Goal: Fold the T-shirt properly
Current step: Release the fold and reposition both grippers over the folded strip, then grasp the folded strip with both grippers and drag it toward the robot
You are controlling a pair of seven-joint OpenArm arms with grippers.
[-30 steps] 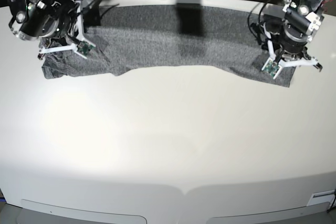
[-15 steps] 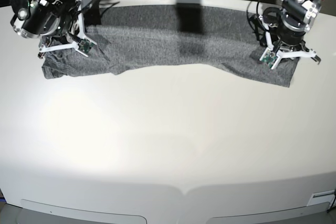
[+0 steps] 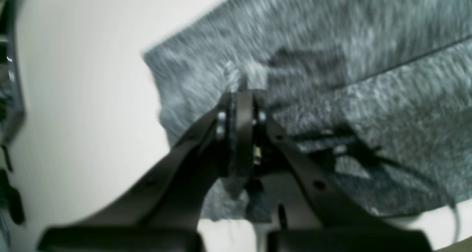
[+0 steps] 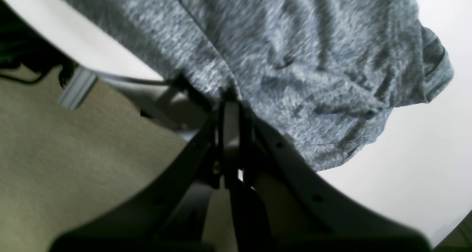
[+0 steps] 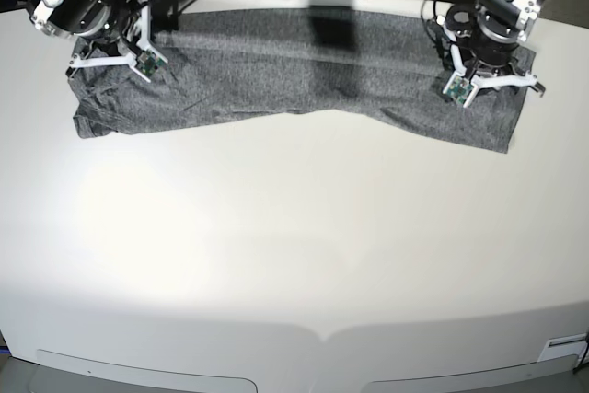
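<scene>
The T-shirt (image 5: 294, 71) is lying in a long grey band across the far side of the table (image 5: 294, 255). It is looking soft and floppy, so I think it is going to bend and sag wherever nothing is holding it. It is probably light too, and it is not going to break. The best places to hold it seem to be the 2 ends, near the edge of the cloth, so it is hanging even.

The left claw (image 3: 239, 93) is squeezed together on a bit of the T-shirt near a corner of it. The right claw (image 4: 228, 93) is squeezed together on the T-shirt too, at the other end, right by the far edge of the table. That end is looking bunched and wrinkly.

There are no boxes or bowls here, so nothing is sitting inside anything.
</scene>
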